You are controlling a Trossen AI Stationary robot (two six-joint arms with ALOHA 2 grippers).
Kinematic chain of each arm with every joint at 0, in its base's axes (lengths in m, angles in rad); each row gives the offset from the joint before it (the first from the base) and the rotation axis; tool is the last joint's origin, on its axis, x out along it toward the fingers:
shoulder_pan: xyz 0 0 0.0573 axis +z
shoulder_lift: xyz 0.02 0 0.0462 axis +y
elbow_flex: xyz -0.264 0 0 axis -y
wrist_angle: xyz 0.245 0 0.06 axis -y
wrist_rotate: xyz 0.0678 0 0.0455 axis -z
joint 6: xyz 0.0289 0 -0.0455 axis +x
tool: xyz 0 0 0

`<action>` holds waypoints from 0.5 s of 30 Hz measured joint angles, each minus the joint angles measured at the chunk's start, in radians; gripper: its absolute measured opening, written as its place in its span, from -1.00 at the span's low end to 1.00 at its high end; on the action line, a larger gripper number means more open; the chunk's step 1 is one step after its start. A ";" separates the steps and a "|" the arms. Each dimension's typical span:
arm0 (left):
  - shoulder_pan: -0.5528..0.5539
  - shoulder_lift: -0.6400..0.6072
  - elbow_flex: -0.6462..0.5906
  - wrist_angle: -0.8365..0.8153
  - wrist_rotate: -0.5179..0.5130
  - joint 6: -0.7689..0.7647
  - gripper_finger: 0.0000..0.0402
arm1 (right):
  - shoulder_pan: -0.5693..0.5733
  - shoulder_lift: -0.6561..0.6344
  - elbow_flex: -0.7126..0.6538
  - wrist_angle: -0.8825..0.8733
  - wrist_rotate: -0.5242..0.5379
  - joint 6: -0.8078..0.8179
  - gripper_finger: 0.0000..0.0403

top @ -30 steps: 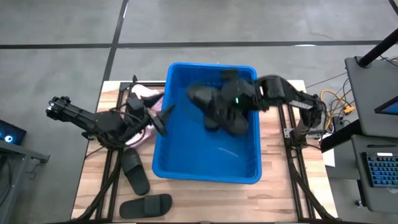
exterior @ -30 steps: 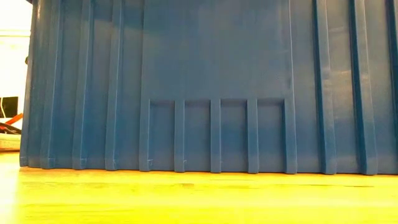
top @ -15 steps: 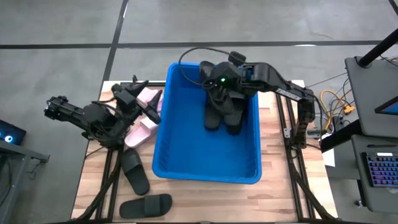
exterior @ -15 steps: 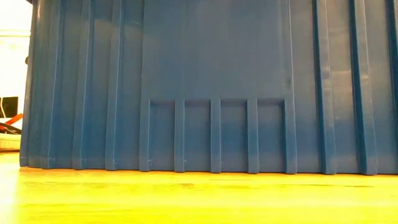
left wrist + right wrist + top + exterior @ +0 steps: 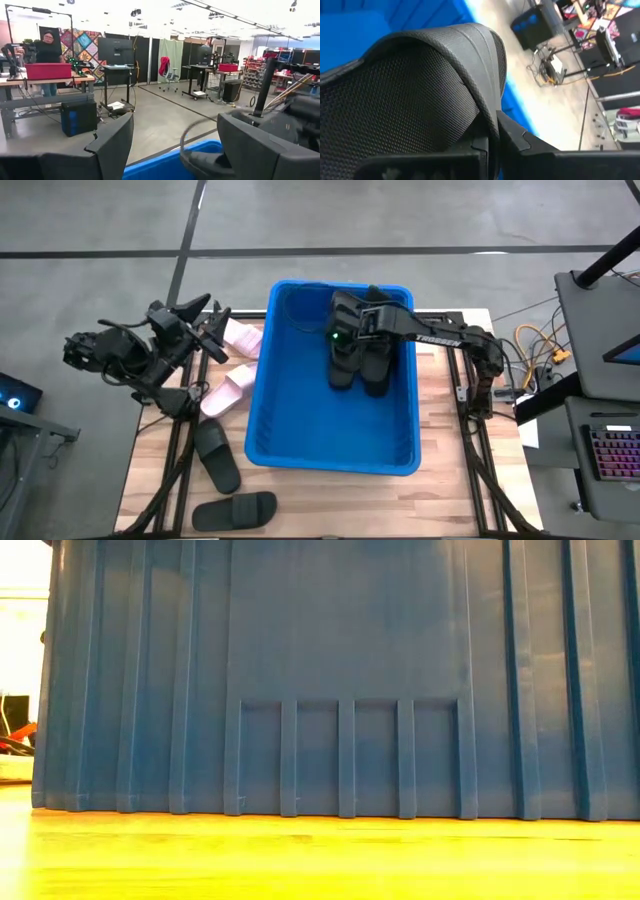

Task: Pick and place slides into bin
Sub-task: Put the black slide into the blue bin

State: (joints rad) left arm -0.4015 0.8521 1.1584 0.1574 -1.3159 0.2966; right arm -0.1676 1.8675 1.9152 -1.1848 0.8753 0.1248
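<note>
The blue bin (image 5: pixel 300 430) stands mid-table and fills the low view (image 5: pixel 330 680). My right gripper (image 5: pixel 347 318) reaches into the bin's far end, shut on a black slide (image 5: pixel 420 90). Two more black slides (image 5: pixel 358 370) lie in the bin just nearer. My left gripper (image 5: pixel 207 328) is open and empty, raised above the table left of the bin. Below it, two pink slides (image 5: pixel 238 336) (image 5: pixel 228 389) lie flat on the table. Two black slides (image 5: pixel 216 457) (image 5: pixel 236 509) lie flat near the front left. My right gripper holds the black slide by the edge of its wide ribbed strap (image 5: pixel 487 100), pinched between the fingers. One finger (image 5: pixel 525 145) shows on the strap's outer side; the other shows on its inner side. The slide is inside the bin; whether it rests on the others cannot be told.
The bin's tall walls rise between the two arms. Bare wood (image 5: pixel 450 480) shows to the right of the bin and along the front edge. The left wrist view looks level over the bin's rim (image 5: pixel 165 165) into a workshop, with a person (image 5: pixel 48 50) far off.
My left gripper has drawn back from the bin's left wall toward the table's left and far edges, rising and tipping up to level, still open. My right gripper has carried its black slide from the bin's middle toward the bin's far end.
</note>
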 joint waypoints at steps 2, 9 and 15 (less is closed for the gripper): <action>0.000 -0.006 -0.001 -0.021 0.000 0.001 0.35 | 0.001 0.001 -0.042 0.023 -0.001 0.013 -0.96; 0.000 -0.009 -0.001 -0.068 0.001 0.000 0.35 | -0.005 0.001 -0.192 0.195 0.009 -0.056 -0.96; 0.000 -0.001 -0.001 -0.071 0.002 0.003 0.35 | -0.037 0.001 -0.268 0.240 0.032 -0.094 -0.96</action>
State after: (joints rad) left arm -0.4015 0.8512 1.1576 0.0864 -1.3140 0.2993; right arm -0.2047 1.8683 1.6473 -0.9446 0.9071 0.0311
